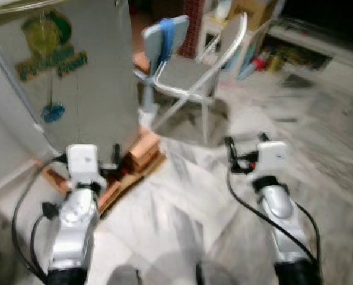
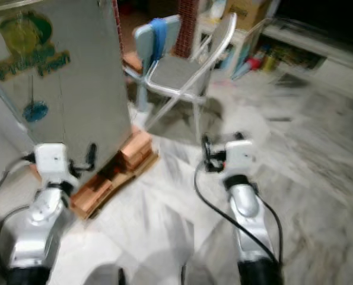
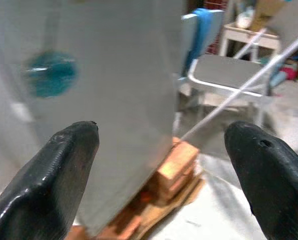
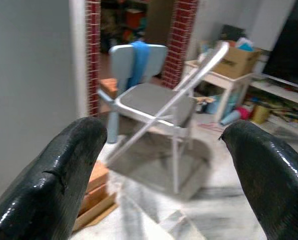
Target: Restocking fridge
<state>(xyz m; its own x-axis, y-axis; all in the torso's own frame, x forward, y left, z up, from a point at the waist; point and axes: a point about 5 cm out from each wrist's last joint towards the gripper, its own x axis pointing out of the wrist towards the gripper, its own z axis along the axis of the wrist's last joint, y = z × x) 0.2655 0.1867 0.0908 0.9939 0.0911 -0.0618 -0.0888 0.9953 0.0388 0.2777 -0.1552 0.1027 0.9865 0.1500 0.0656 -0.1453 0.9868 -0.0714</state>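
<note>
Two grippers are held out low over the marble floor (image 1: 182, 202), both with fingers spread wide and nothing held between them, as the wrist views make plain. At the left, the fridge (image 1: 75, 71) is seen closed, a tall grey box with green lettering, raised on bricks (image 1: 142, 151). The left gripper (image 1: 90, 155) is placed just in front of its lower corner, so the fridge lies at about twelve o'clock from it and close by. A folding chair (image 1: 191, 74) is found at about one o'clock, beyond the fridge. The right gripper (image 1: 245, 145) is held well apart from the fridge, which lies at about ten o'clock from it. The left arm is judged the nearer for reaching the door. No stock is seen.
</note>
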